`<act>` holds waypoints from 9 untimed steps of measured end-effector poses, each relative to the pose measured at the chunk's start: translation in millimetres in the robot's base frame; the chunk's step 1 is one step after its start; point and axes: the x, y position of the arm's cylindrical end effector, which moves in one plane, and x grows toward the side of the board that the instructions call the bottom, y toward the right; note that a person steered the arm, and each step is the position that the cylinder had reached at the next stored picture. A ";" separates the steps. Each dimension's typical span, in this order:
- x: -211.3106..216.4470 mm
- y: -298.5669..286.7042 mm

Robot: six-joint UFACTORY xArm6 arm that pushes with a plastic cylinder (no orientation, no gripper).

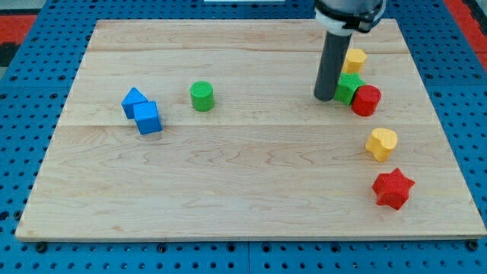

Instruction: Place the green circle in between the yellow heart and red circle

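Observation:
The green circle [202, 96] stands on the wooden board [243, 190] left of centre. The red circle [367, 100] is at the view's right, touching a green block [349, 87] of unclear shape. The yellow heart [381, 143] lies below the red circle, with a gap between them. My tip [326, 97] rests on the board just left of the green block, far to the right of the green circle.
A blue triangle-like block [134, 100] and a blue cube [148, 117] sit together at the view's left. A yellow block [354, 58] is above the green block. A red star [393, 189] lies at the lower right.

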 end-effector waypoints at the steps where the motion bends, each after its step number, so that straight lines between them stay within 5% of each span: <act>1: -11.2 31.3; 5: -15.6 -109.5; 6: -53.0 -154.5; 7: -12.1 -216.8; 8: 18.3 -201.9; 9: 10.5 -244.5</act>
